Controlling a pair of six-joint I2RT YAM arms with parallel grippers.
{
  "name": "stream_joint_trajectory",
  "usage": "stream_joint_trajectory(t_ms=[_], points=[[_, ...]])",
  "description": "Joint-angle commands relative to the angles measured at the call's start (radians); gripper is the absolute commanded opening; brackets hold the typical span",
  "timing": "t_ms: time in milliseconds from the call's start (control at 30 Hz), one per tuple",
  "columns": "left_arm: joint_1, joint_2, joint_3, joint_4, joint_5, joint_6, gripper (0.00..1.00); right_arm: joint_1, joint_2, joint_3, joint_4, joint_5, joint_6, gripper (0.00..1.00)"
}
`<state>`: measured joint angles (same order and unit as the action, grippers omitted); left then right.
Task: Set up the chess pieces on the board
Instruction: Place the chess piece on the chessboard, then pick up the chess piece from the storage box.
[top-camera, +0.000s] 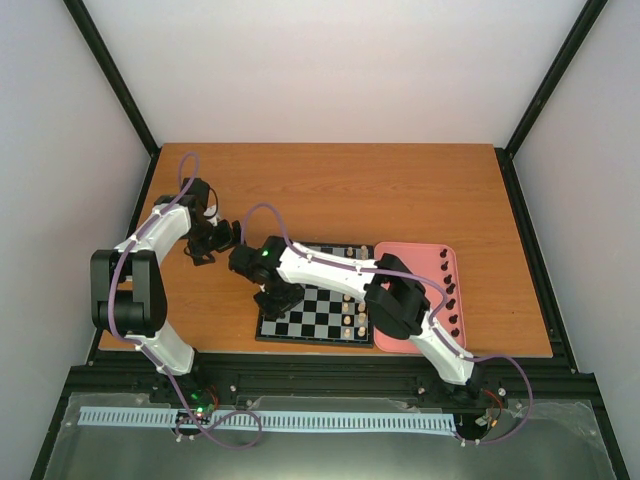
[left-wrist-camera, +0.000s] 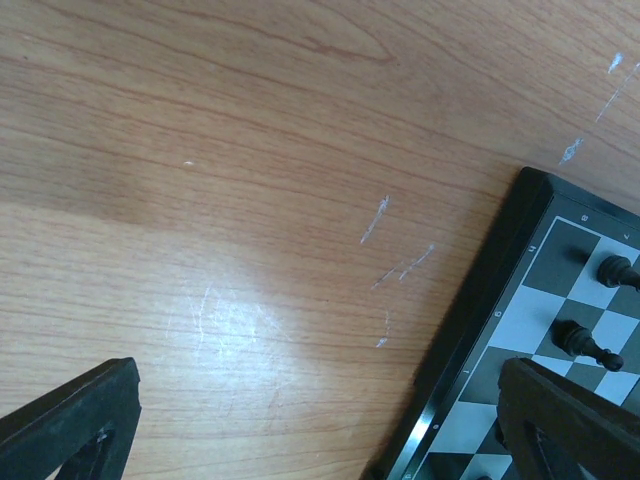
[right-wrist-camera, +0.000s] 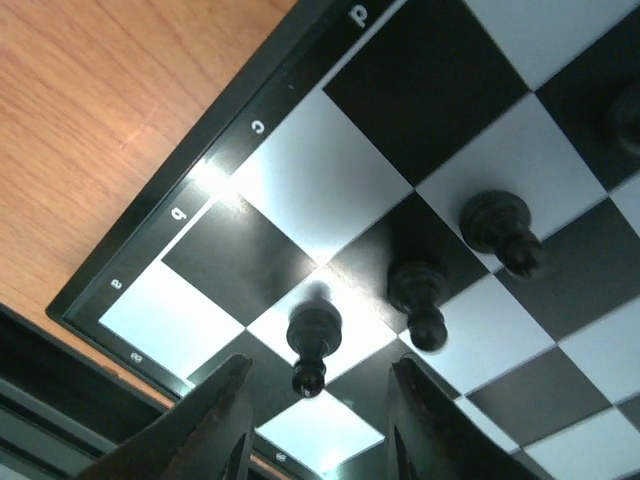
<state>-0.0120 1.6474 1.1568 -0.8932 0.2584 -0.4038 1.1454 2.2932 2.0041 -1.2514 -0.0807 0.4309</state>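
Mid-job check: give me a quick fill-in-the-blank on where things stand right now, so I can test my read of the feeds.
1. In the top view the pink tray lies to the ____ of the board.
2. The chess pieces lined up along the tray's far side are ____ in colour.
3. The left gripper hangs over bare table, to the ____ of the board.
4. The right gripper is over the board with its jaws ____.

Missing words: right; black; left; open.

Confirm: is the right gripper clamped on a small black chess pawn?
No: the right gripper is open, and the small black pawn stands free on the black-and-grey chessboard.
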Motion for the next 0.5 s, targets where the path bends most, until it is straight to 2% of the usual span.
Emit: stream_joint_trajectory(t_ms=[0,67,167,267,367,467], points=[[0.003,-0.008,0.006,0.011,0.009,-0.009,1.0,-0.004,-0.11,0.018,-0.036,0.034,0.022,0.43],[0.003,-0.008,0.006,0.011,0.009,-0.009,1.0,-0.004,-0.146,0.019,-0.056,0.039,0.032,0.5],[0.003,-0.01,0.01,0.008,0.011,-0.01,1.0,-0.004,-0.215,0.004,-0.109,0.069,0.057,0.55],[0.003,-0.012,0.011,0.007,0.016,-0.009,1.0,-0.007,-0.328,-0.092,-0.161,0.136,0.129,0.58],[0.003,-0.015,0.01,0.008,0.021,-0.01,1.0,-0.043,-0.486,-0.309,-0.171,0.157,0.225,0.58],[0.003,-0.019,0.006,0.015,0.035,-0.014,1.0,-0.133,-0.691,-0.623,-0.122,0.127,0.345,0.57]])
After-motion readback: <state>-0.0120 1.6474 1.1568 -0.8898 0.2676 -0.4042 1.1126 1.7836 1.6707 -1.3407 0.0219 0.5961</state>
